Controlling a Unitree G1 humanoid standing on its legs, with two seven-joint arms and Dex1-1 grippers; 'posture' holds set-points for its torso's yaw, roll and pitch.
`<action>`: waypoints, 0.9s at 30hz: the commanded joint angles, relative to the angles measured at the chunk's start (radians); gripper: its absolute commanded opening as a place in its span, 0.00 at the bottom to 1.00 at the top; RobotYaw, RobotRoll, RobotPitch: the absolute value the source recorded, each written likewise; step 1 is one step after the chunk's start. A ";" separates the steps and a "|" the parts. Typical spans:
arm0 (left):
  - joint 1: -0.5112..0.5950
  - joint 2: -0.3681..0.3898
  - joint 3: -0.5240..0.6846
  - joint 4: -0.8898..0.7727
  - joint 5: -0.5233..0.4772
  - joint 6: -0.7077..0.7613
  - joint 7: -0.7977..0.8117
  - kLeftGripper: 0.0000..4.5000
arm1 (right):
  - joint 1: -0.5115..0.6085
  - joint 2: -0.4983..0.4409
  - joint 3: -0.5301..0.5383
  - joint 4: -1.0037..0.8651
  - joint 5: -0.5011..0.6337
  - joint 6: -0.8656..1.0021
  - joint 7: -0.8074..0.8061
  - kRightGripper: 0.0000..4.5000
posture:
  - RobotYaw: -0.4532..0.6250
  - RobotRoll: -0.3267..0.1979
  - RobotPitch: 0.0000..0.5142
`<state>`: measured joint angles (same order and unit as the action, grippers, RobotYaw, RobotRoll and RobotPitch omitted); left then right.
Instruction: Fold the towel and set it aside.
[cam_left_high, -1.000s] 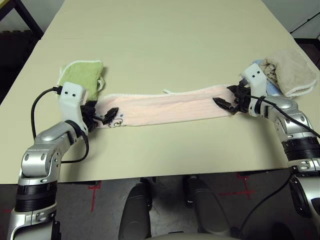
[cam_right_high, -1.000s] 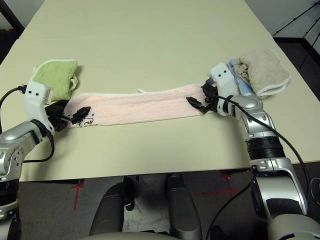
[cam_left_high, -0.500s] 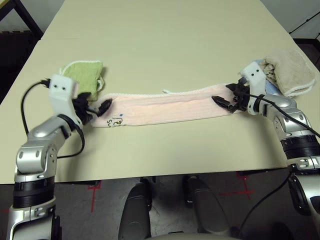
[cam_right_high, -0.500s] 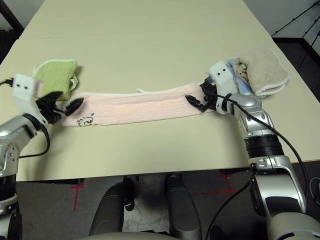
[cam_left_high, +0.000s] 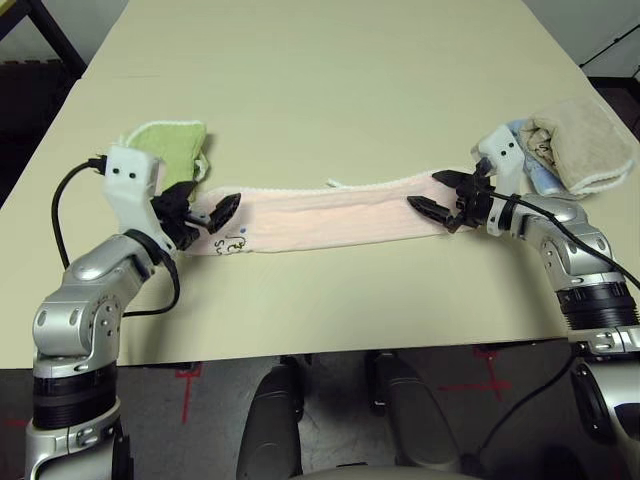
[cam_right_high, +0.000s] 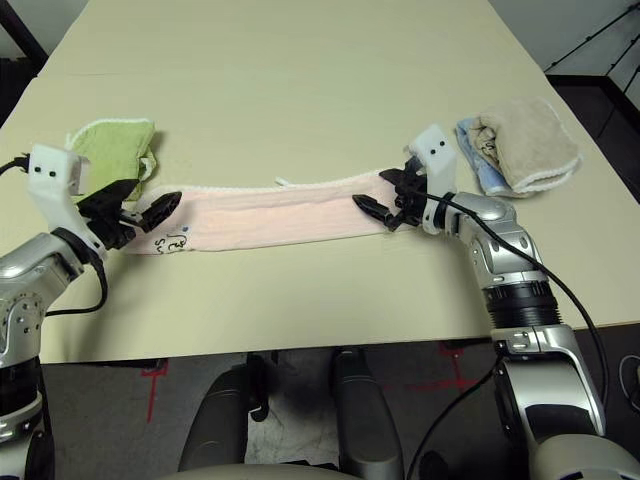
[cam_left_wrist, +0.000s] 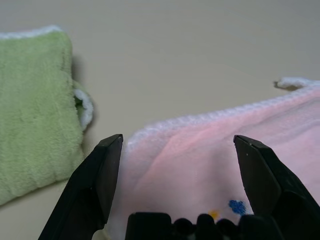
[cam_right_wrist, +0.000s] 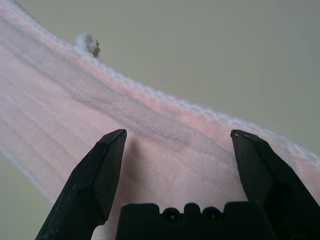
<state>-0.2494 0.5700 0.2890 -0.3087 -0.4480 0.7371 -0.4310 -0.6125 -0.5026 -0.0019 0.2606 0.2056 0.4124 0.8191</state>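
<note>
towel (cam_left_high: 330, 215) mid-table (cam_left_high: 330, 90) | green cloth (cam_left_high: 170, 150) behind left end | bundle (cam_left_high: 580, 150) beyond right end

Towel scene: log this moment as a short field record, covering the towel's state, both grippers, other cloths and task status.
towel: pale pink, lying flat on the table as a long narrow strip running left to right
left gripper: open, over the towel's left end beside the dark embroidered mark
right gripper: open, over the towel's right end
green cloth: beyond the left end, apart from the towel
beige-and-blue bundle: past the right end
task status: folded lengthwise, not yet set aside
</note>
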 joint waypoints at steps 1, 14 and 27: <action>0.029 -0.005 -0.021 0.004 0.017 -0.025 -0.003 1.00 | 0.017 0.005 0.024 0.016 -0.020 -0.011 -0.009 1.00 | 0.32 0.62 0.41; -0.024 -0.001 0.063 -0.012 -0.065 -0.091 -0.036 1.00 | -0.022 0.004 -0.046 0.006 0.086 -0.016 0.046 1.00 | 0.32 0.62 0.39; 0.106 -0.009 0.081 -0.038 -0.107 -0.326 -0.205 1.00 | 0.057 -0.097 -0.141 0.029 0.152 -0.173 0.181 1.00 | 0.31 0.62 0.39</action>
<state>-0.1663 0.5524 0.3771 -0.3301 -0.5379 0.4364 -0.5985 -0.5786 -0.5857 -0.1329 0.2766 0.3446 0.2446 0.9857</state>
